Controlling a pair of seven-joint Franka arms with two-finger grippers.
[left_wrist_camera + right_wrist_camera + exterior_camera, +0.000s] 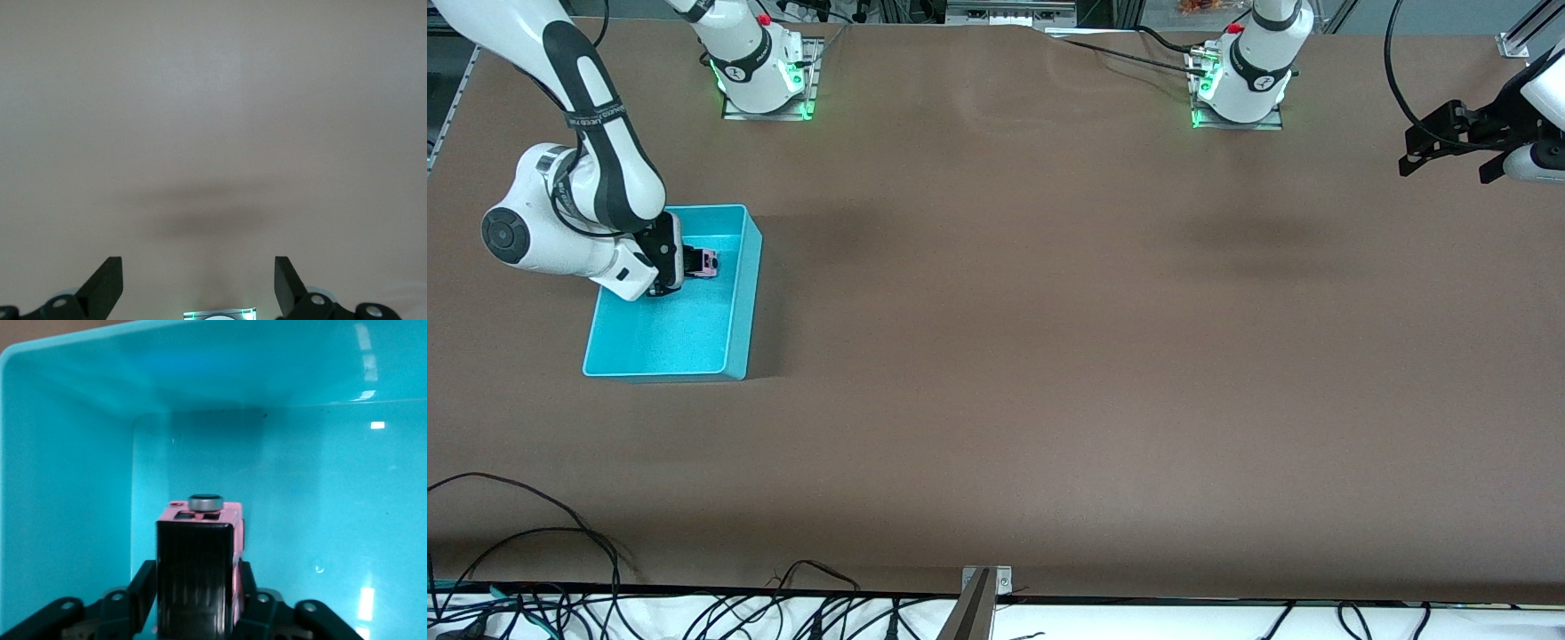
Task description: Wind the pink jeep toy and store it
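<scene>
The right tool point(690, 265) is reaching down into a turquoise bin point(738, 302) that is sitting on the brown tabletop point(1049, 356) at the right arm's end. Between its fingers point(143, 587) it is carrying the pink jeep toy point(200, 553), black roof facing the wrist camera and a small round grey knob showing at the jeep's end away from the wrist. The two fingers are flanking the jeep's sides closely; whether they are still pressing it or are just letting go cannot be told. In the front view the pink jeep toy point(708, 262) is showing as a small pink shape inside the bin, toward the robots' end of it. The left tool point(199, 283) is waiting high over bare tabletop at the left arm's end, its fingers point(103, 283) spread wide and gripping nothing.
</scene>
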